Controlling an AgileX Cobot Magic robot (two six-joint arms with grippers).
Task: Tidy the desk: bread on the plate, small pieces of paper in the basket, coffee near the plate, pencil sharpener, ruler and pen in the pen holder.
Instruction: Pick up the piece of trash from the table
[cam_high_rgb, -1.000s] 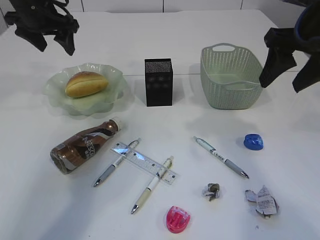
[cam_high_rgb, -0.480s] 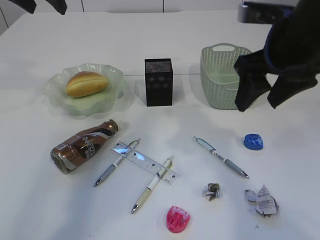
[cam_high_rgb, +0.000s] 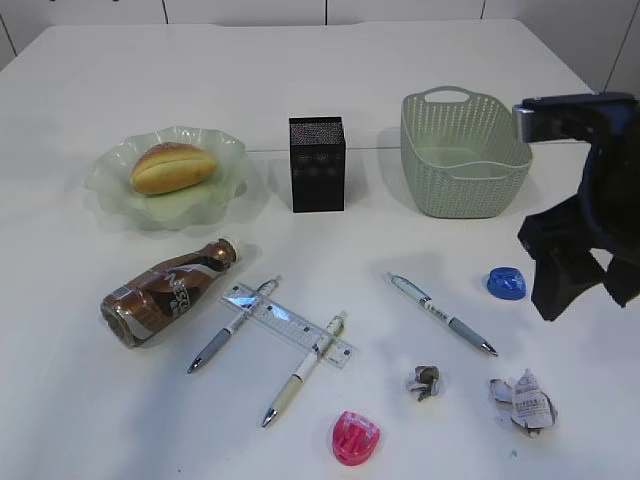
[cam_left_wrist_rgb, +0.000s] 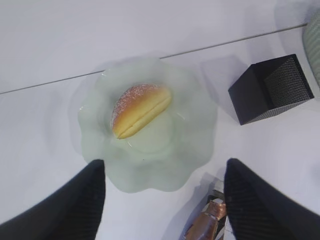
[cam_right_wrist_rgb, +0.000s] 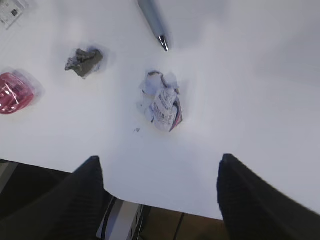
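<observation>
The bread (cam_high_rgb: 172, 167) is seen lying on the pale green plate (cam_high_rgb: 112, 190) at the back left of the white table (cam_high_rgb: 300, 80), slightly off the plate's centre in the left wrist view. Just in front of the plate, the coffee bottle (cam_high_rgb: 168, 291) is laid on its side, cap toward the black pen holder (cam_high_rgb: 318, 164), which is stood upright between plate and green basket (cam_high_rgb: 463, 155). Near the bottle, a clear ruler (cam_high_rgb: 288, 326) is laid across two pens (cam_high_rgb: 306, 369), both touched by it; a third pen (cam_high_rgb: 442, 314) is found alone to the right. A pink pencil sharpener (cam_high_rgb: 356, 438) is placed at the front edge, a blue pencil sharpener (cam_high_rgb: 507, 283) well to the right. Two crumpled bits are left on the table: a small grey paper ball (cam_high_rgb: 423, 381) and a larger white paper wad (cam_high_rgb: 524, 401), apart from each other. Over at the right, the right gripper (cam_right_wrist_rgb: 159, 197) is held above the white wad, fingers spread wide, nothing between them. The left gripper (cam_left_wrist_rgb: 162, 202) is hung above the plate and bottle cap, out of the exterior view, fingers likewise parted wide and empty.
</observation>
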